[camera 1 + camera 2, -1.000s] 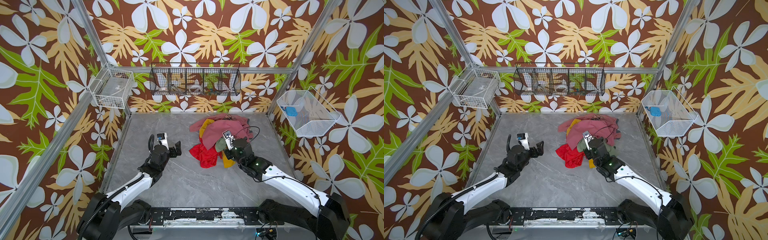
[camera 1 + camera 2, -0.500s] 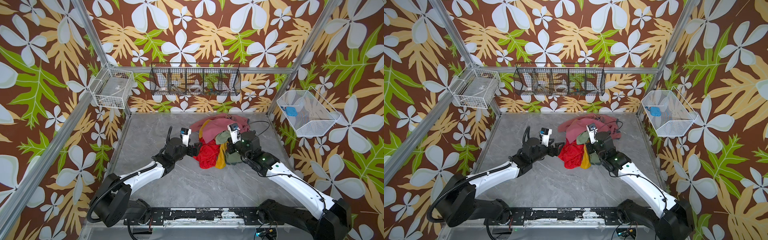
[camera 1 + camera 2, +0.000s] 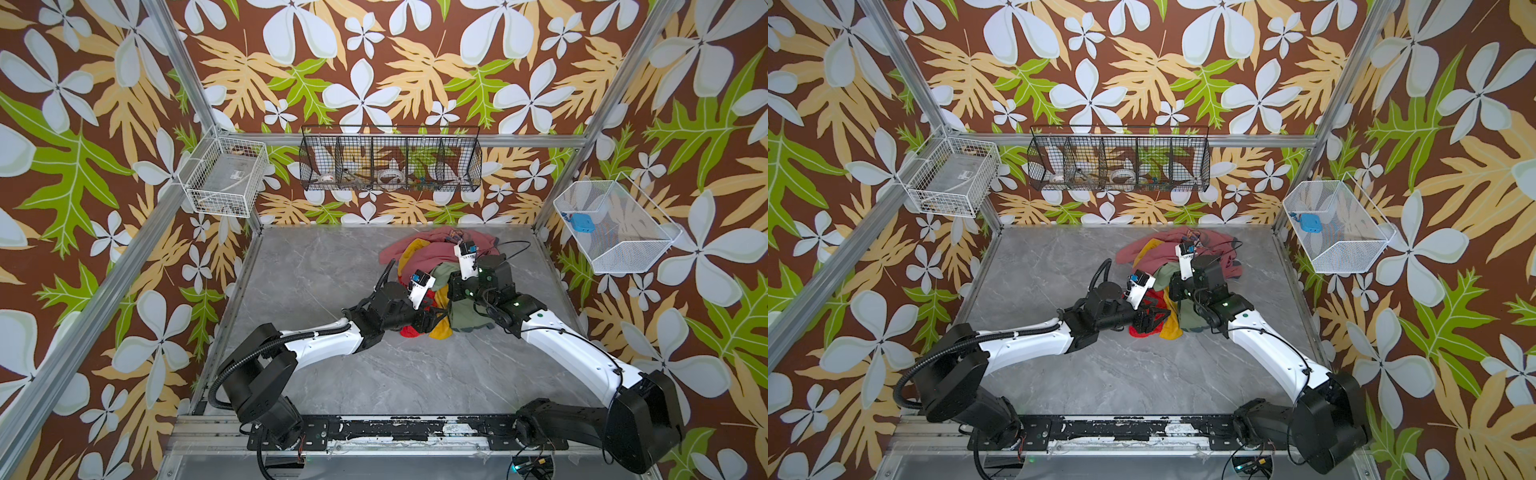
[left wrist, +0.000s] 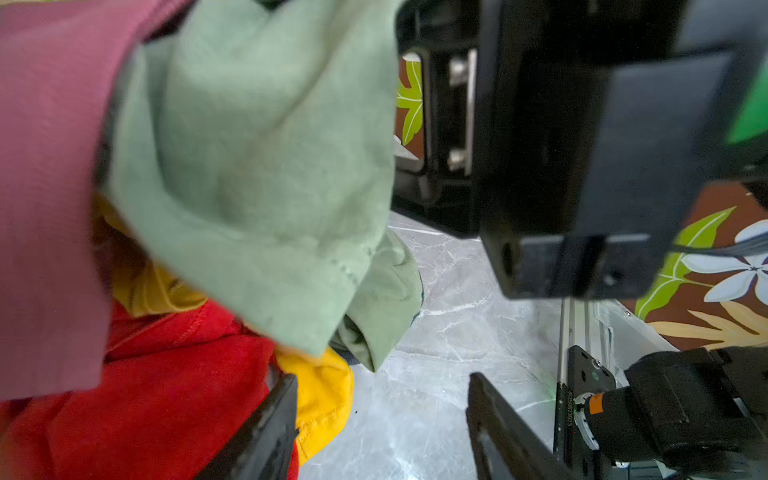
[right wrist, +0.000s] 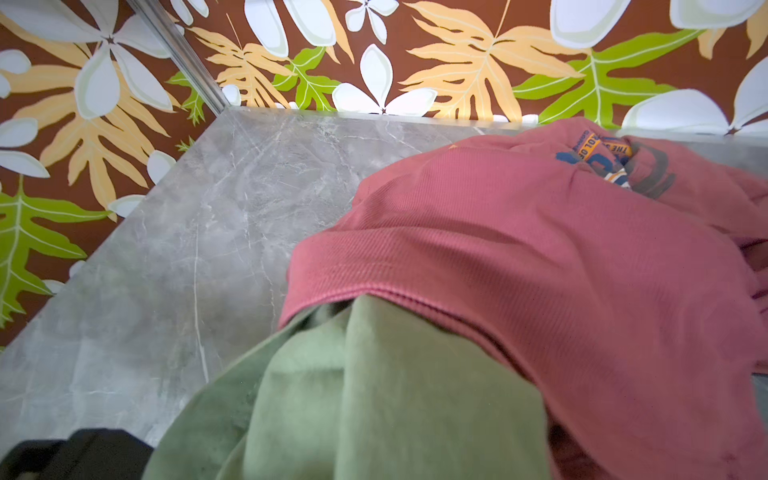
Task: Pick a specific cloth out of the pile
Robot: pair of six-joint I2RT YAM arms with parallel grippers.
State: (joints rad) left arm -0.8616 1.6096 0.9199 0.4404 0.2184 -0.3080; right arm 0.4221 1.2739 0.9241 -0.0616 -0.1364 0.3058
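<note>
1 layer raised, green cloth not yet drawn clear

1 step looks done, by my reading. The right gripper [image 3: 456, 293] is clenched on the sage-green soft cloth [image 3: 467, 318] and holds it up off the near side of the pile of soft garments [image 3: 432, 249]. This uncovers the mustard-yellow soft fabric cloth [image 4: 324, 386].

That yellow piece sits at the pile's near edge, reaching the grey marble tabletop [image 3: 332, 291]. It is tucked under the green cloth and touches the bright red cloth [image 4: 166, 395]. More yellow shows higher in the pile, beside the dusty pink ribbed garment [image 5: 540, 270].

The left gripper [image 4: 382, 378] is at that same near edge, jaws apart and grasping nothing, with its fingers in the air well above the yellow tip.

Left to do: bring the left gripper to the raised green cloth and draw that cloth clear of the pile.
</note>
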